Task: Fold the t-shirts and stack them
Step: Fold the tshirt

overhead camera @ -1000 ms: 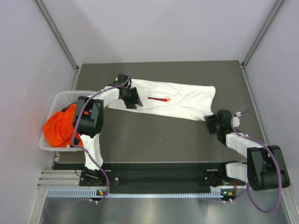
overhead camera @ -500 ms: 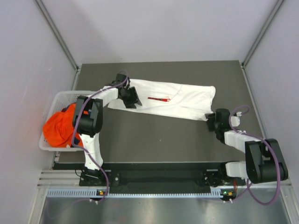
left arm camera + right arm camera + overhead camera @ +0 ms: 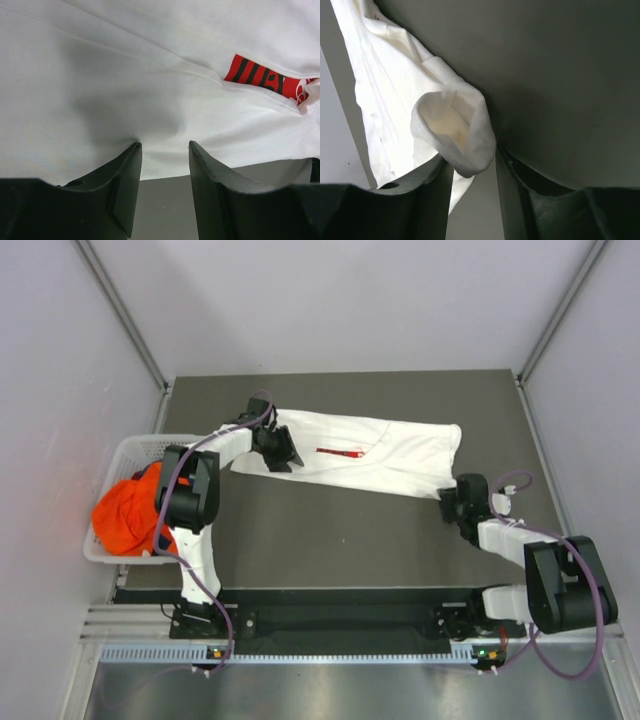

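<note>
While the fold itself has already begun, the step in hand looks like adjusting one corner of a shirt. At the far left a basket (image 3: 118, 453) holds an orange garment (image 3: 125, 515), waiting its turn. Next to it, the left pincer (image 3: 162, 145) sits at the near hem of the white t-shirt (image 3: 385, 455), which lies stretched across the table (image 3: 330, 535), its red print (image 3: 260, 75) showing near the middle. That pincer's fingers stand a little apart with the hem at their tips. The cloth lies flat there, not caught. At the right, the right pincer (image 3: 470, 157) is closing on a rolled corner of the shirt, seemingly a sleeve cuff, at the near right end. The next move calls for the right pincer to adjust that corner, let go and move away, while the left stays about where it is.
</note>
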